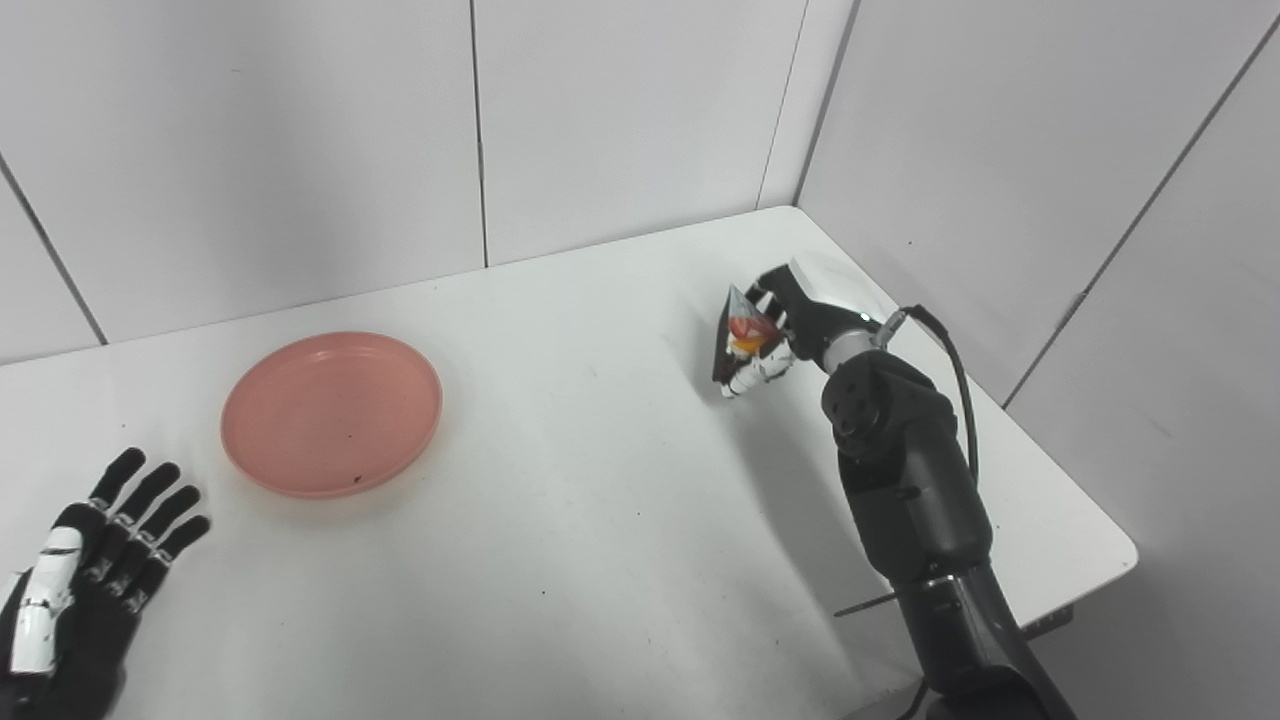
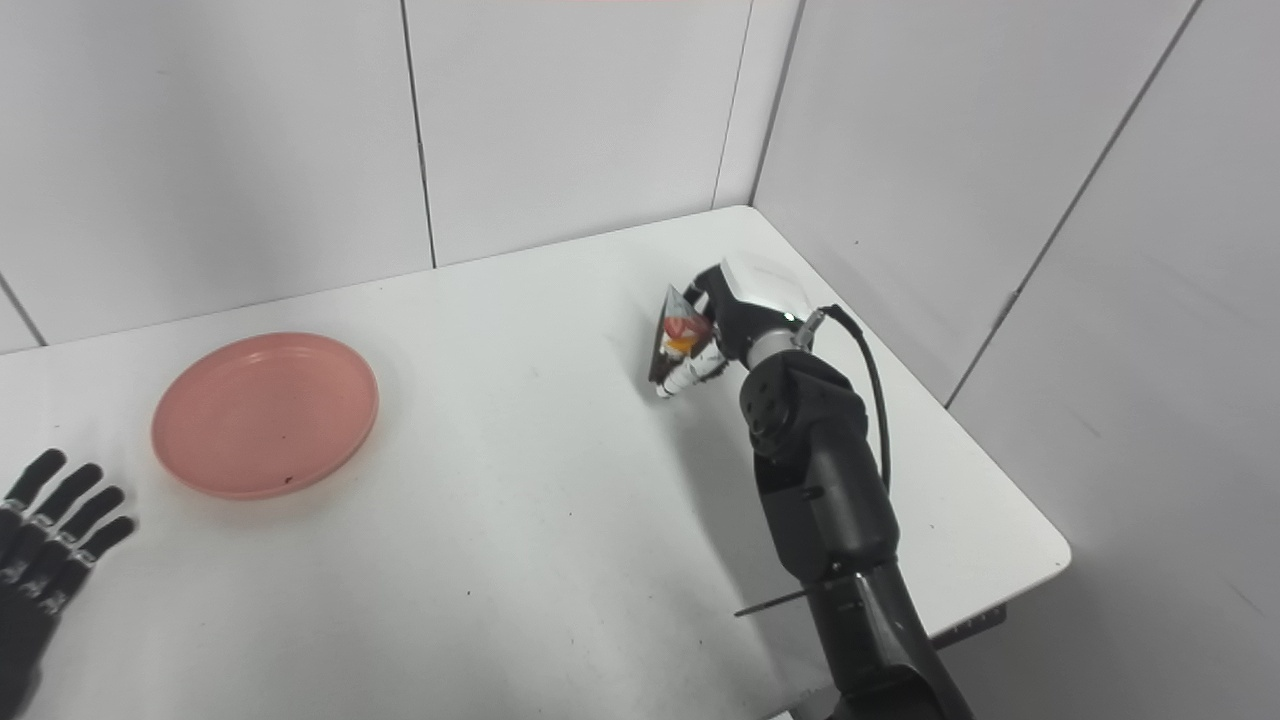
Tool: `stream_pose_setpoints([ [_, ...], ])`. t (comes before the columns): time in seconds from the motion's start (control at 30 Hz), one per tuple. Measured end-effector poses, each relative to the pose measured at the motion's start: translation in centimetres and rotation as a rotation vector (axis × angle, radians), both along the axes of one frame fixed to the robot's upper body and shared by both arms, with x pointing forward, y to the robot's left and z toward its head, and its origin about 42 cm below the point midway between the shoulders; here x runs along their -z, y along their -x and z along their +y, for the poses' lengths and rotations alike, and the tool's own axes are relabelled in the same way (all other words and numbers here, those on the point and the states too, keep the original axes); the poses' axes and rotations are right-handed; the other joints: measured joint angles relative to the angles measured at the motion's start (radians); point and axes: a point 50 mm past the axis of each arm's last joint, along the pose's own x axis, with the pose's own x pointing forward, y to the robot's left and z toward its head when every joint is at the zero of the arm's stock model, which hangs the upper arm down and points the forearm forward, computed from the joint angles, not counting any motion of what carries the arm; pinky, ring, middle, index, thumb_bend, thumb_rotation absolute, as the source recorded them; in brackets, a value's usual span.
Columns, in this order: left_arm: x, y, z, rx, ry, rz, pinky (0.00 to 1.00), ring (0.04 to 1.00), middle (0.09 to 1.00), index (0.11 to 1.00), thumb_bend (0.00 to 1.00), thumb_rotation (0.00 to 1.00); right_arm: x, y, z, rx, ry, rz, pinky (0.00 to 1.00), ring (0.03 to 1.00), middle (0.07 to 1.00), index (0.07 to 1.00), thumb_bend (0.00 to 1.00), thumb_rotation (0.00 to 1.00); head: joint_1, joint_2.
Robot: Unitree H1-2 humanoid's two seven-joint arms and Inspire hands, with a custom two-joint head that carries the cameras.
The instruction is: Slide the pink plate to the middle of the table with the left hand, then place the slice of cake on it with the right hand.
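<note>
The pink plate (image 1: pixel 332 413) lies flat on the white table (image 1: pixel 560 540), left of its middle, with nothing on it. My left hand (image 1: pixel 85 575) rests open at the near left, fingers spread, a short gap from the plate's rim. At the far right my right hand (image 1: pixel 775 335) is shut on the slice of cake (image 1: pixel 742 335), a dark wedge with a red and orange topping. The wedge is tilted on edge, its lower end at or just above the tabletop.
Grey wall panels (image 1: pixel 620 120) close in the table at the back and the right. The table's right edge (image 1: pixel 1090 510) runs close beside my right arm. A black cable (image 1: pixel 955 370) loops off the right wrist.
</note>
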Motion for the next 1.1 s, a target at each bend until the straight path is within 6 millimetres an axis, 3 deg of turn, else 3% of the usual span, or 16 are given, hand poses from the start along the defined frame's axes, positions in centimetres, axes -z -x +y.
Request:
stream_pose_setpoints([
  [0.23, 0.0, 0.5, -1.2, 0.008, -0.007, -0.005, 0.89, 0.924, 0.944, 0.942, 0.48, 0.91, -1.5, -1.1, 2.1, -0.089, -0.013, -0.007, 0.36, 0.436, 0.452, 0.532, 0.52, 0.0, 0.077, -0.003],
  [0.27, 0.0, 0.6, -1.6, 0.009, -0.012, -0.007, 0.9, 0.928, 0.948, 0.947, 0.48, 0.91, -1.7, -1.3, 2.6, -0.107, -0.016, -0.006, 0.36, 0.431, 0.452, 0.534, 0.52, 0.0, 0.148, -0.008],
  [0.33, -0.1, 0.7, -2.5, 0.005, -0.016, -0.009, 0.91, 0.933, 0.952, 0.953, 0.47, 0.93, -2.2, -1.9, 3.6, -0.146, -0.014, -0.012, 0.35, 0.425, 0.452, 0.536, 0.52, 0.0, 0.155, -0.009],
  [0.47, -0.2, 1.2, -4.8, -0.002, -0.026, -0.015, 0.94, 0.953, 0.969, 0.974, 0.44, 0.99, -3.0, -3.6, 6.1, -0.242, -0.024, -0.005, 0.35, 0.419, 0.445, 0.543, 0.52, 0.0, 0.273, -0.018],
  [0.53, -0.3, 1.4, -6.0, 0.004, -0.027, -0.002, 0.95, 0.962, 0.975, 0.978, 0.44, 1.0, -3.0, -4.4, 7.3, -0.287, -0.037, 0.01, 0.35, 0.428, 0.452, 0.539, 0.52, 0.0, 0.273, -0.018],
  [0.7, -0.7, 1.6, -7.8, -0.036, -0.057, 0.018, 0.97, 0.97, 0.981, 0.978, 0.42, 1.0, -2.3, -6.6, 11.4, -0.385, -0.052, 0.055, 0.35, 0.433, 0.456, 0.534, 0.52, 0.0, 0.417, -0.029],
  [0.77, -0.7, 1.6, -8.5, -0.043, -0.065, 0.018, 0.97, 0.972, 0.984, 0.98, 0.42, 1.0, -2.1, -7.3, 13.0, -0.422, -0.062, 0.058, 0.35, 0.429, 0.455, 0.535, 0.52, 0.0, 0.417, -0.029],
  [0.9, -0.7, 1.5, -9.6, -0.06, -0.068, 0.02, 0.97, 0.971, 0.984, 0.985, 0.42, 1.0, -1.8, -8.8, 16.1, -0.483, -0.062, 0.074, 0.35, 0.425, 0.45, 0.539, 0.52, 0.0, 0.497, -0.034],
  [1.1, -0.8, 1.2, -11.1, -0.087, -0.067, 0.014, 0.96, 0.965, 0.98, 0.986, 0.42, 1.0, -1.4, -10.0, 18.5, -0.529, -0.068, 0.07, 0.35, 0.429, 0.457, 0.534, 0.52, 0.0, 0.544, -0.037],
])
